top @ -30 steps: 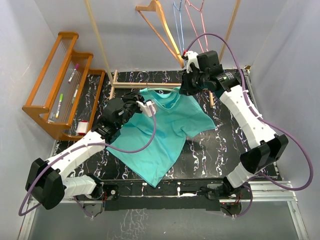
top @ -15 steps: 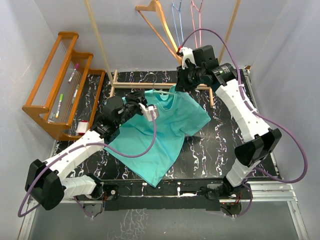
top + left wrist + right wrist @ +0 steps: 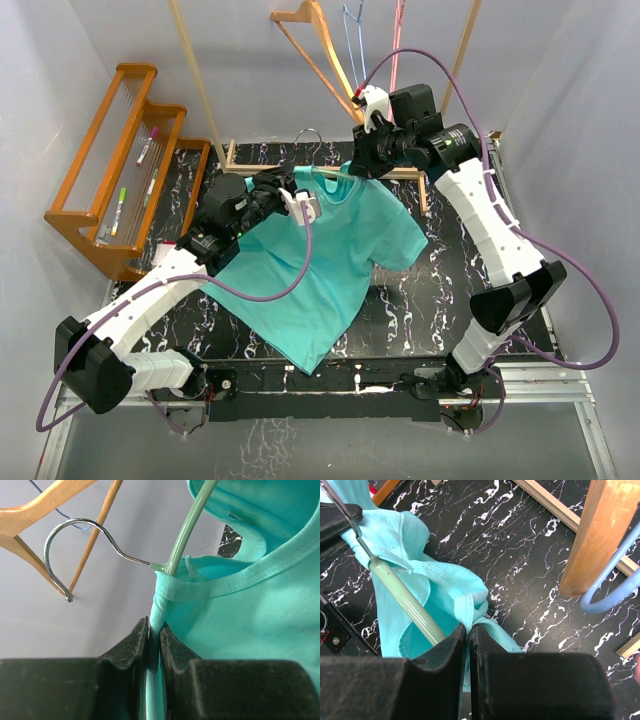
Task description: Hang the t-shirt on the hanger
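Observation:
The teal t-shirt (image 3: 320, 260) hangs lifted by its collar, its hem trailing down to the black marbled table. The mint hanger (image 3: 333, 178) passes through the neck; its bar shows in the left wrist view (image 3: 187, 527) with the metal hook (image 3: 75, 545) sticking out, and in the right wrist view (image 3: 405, 600). My left gripper (image 3: 303, 205) is shut on the t-shirt's left shoulder (image 3: 154, 630). My right gripper (image 3: 356, 165) is shut on the t-shirt's collar (image 3: 467, 612) beside the hanger bar.
A wooden rail frame (image 3: 290, 170) stands at the back, with an orange wooden hanger (image 3: 310, 30) and blue and pink wire hangers (image 3: 375, 25) on it. A wooden rack (image 3: 120, 170) with markers is at the left. White walls enclose the table (image 3: 440, 290).
Both grippers have risen and moved back toward the rail with the shirt. The hanger's hook now stands out above the collar, and more of the shirt is off the table.

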Tool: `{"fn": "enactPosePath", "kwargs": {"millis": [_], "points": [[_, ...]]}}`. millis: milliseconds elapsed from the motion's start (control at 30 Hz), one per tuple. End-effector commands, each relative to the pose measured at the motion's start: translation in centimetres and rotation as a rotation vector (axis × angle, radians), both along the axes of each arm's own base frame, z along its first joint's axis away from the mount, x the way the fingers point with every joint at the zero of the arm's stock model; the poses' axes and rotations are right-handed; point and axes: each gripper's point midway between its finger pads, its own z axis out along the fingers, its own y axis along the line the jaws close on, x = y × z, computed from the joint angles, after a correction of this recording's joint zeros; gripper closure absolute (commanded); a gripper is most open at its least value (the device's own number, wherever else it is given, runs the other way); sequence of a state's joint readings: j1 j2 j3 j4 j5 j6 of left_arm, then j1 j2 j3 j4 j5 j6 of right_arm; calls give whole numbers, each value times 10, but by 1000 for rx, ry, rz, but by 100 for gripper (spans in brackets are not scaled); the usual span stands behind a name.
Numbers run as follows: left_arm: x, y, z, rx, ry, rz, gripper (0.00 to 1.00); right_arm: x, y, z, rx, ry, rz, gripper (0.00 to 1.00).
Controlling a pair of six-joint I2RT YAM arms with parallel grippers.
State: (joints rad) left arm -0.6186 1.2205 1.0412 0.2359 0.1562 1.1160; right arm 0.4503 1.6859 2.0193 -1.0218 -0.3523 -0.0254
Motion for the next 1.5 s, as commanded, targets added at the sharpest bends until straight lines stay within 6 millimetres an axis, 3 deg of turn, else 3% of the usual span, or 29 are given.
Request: {"fn": "enactPosePath", "kwargs": {"millis": [0,100,300,567,833,1000,1167,1200,1233,1267,1400,1467], "points": [[-10,0,51,-98,-146,-26,100,-22,7,53,88,-123,62,92],[-3,4,46,-85,-163,14,100,-26,3,65,91,-136,55,92],[10,6,39,-58,-201,62,100,-31,0,68,94,-135,42,92],[23,5,27,-42,-200,99,100,-38,8,81,120,-149,68,92],[29,2,32,-64,-196,106,100,-45,18,56,90,-98,80,92],[25,1,37,-84,-192,92,100,-32,5,36,20,-90,-13,92],[5,3,34,-89,-161,34,100,-22,-3,44,-1,-138,-72,67],[1,3,31,-84,-155,19,100,-22,-2,50,10,-153,-67,58],[-3,3,26,-78,-148,5,100,-23,-1,57,22,-170,-57,43],[-7,3,21,-71,-139,-5,100,-25,1,64,36,-186,-43,37],[-19,1,7,-58,-105,-54,100,-29,4,88,66,-260,8,32],[-25,-1,8,-62,-103,-80,100,-27,4,90,47,-294,30,29]]}}
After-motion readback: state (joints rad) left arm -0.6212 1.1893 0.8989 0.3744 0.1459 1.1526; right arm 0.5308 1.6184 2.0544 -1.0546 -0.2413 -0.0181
